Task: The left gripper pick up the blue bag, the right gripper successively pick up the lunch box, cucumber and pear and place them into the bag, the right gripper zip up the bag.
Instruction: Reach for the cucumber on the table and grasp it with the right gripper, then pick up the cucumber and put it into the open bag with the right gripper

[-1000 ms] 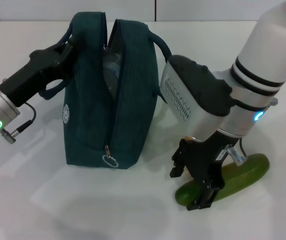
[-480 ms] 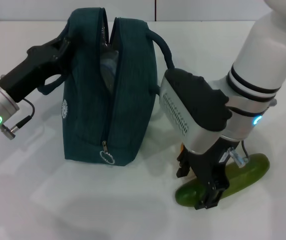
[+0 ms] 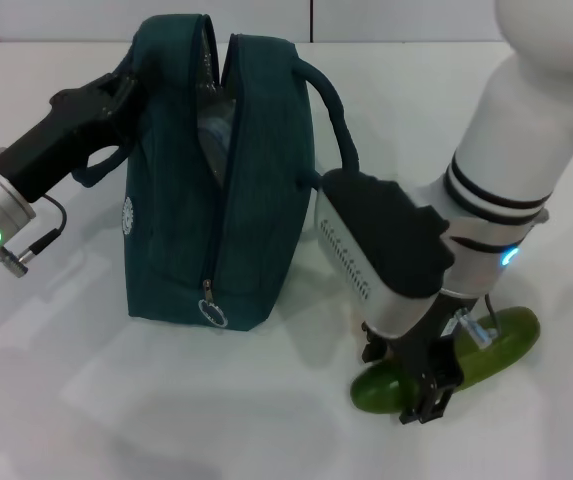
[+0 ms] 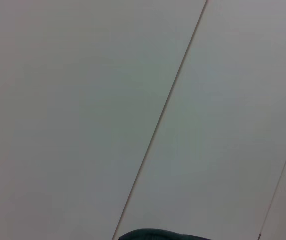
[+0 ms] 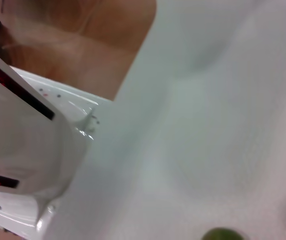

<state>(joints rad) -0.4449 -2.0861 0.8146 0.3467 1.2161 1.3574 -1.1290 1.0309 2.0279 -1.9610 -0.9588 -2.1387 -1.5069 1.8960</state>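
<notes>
Cucumber between right gripper jaws

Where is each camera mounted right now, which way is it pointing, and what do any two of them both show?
Head view: on the robot's head, looking down at the upright dark teal fabric bag; left end effector at its handle, right end effector over the long green cucumber.
Left wrist view: faces a pale seamed surface; only a sliver of bag; no robot parts.
Right wrist view: faces the white tabletop; no fingers visible.
Shared: the cucumber's tip appears in head and right wrist views.

A green cucumber tip peeks over the white table (a white robot body beside it).
</notes>
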